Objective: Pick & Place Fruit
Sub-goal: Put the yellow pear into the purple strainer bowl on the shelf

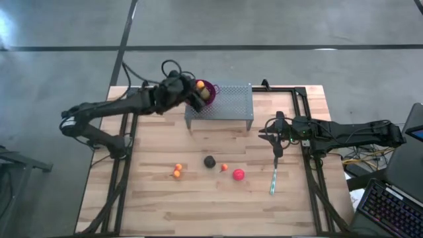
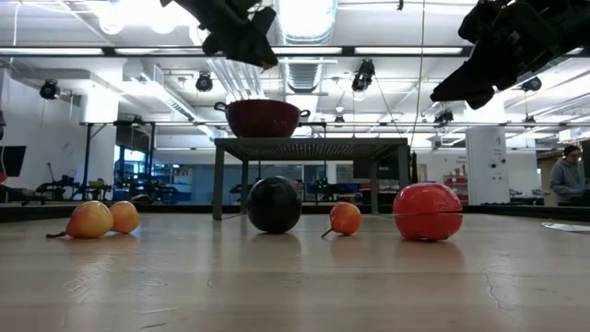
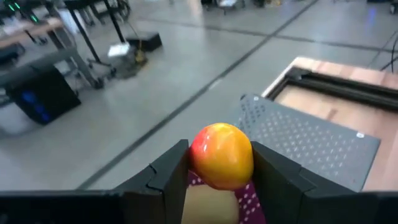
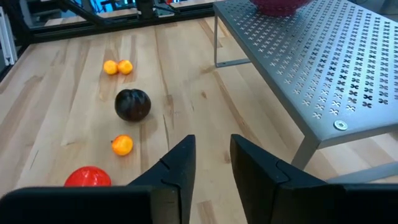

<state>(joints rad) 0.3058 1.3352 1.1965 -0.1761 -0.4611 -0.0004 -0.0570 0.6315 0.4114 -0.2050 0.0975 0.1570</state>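
Our two arms, one reaching far and one waiting.

Our left arm stretches across the table's far left part, and its left gripper [image 3: 219,180] has the fingers [image 3: 166,177] closed on a yellow-red fruit [image 3: 222,154]. Our right arm lies along the right side; the right gripper [image 4: 211,163] hangs above the table with a narrow gap between its fingers, holding nothing.

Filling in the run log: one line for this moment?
left gripper: jaws shut on yellow-red round fruit, over purple colander bowl | right gripper: empty, above wooden table
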